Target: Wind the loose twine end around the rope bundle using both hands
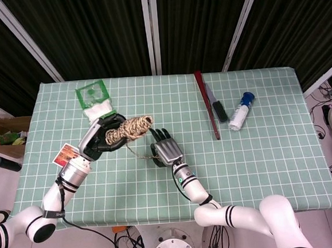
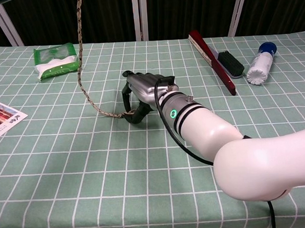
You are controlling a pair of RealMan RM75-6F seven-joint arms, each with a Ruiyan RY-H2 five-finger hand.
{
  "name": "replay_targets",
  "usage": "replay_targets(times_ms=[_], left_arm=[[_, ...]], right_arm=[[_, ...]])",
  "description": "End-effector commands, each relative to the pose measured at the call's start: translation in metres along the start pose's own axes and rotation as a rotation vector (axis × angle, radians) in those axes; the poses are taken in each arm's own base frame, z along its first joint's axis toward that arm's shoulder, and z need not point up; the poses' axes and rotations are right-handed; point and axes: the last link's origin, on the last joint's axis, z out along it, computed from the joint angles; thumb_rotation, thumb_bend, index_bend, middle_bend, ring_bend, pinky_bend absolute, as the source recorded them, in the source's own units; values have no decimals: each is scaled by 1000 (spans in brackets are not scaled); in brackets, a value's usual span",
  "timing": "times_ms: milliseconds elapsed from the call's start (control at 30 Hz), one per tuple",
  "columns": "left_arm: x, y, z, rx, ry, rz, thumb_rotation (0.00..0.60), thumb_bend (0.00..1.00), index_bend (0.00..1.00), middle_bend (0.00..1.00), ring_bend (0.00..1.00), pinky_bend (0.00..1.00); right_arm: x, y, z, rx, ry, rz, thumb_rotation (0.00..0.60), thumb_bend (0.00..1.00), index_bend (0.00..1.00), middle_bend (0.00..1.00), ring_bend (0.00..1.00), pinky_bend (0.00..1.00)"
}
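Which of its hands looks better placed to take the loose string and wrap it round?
The right hand, I'd say: its fingers sit on the twine end lying on the table. The left hand is busy holding the rope bundle up.

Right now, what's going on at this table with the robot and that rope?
The robot is winding twine onto a rope bundle. Its left hand holds the rope bundle raised above the green checked table. A loose twine end hangs from the bundle down to the cloth, where the right hand has its fingers curled on it. A brush, a bottle and a green packet lie untouched farther back.
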Motion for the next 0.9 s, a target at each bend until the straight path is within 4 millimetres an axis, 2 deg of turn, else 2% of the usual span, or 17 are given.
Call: replay_targets(times_ms=[33, 167, 433, 567, 700, 900], left_arm=[[1, 0, 0, 0, 1, -2, 600, 446, 804, 821, 696, 823], [2, 0, -1, 0, 4, -5, 600, 446, 804, 821, 696, 824], [7, -1, -3, -1, 19, -20, 600, 446, 804, 821, 696, 824], [11, -2, -2, -2, 37, -28, 600, 446, 804, 821, 696, 824], [17, -6, 3, 4, 69, -45, 600, 446, 804, 821, 696, 824], [23, -15, 17, 40, 158, -55, 600, 446, 804, 821, 696, 824]], right_arm=[[-1, 1, 0, -5, -1, -7, 600, 376, 674, 32, 0, 0], [1, 1, -1, -6, 13, -1, 600, 441, 730, 49, 0, 0], [28, 15, -18, 4, 96, 36, 600, 478, 816, 66, 0, 0], [46, 30, -37, 5, 150, 66, 600, 498, 874, 79, 0, 0], [69, 45, -64, 29, 212, 106, 600, 517, 941, 86, 0, 0], [100, 53, -109, 105, 276, 205, 600, 527, 978, 54, 0, 0]])
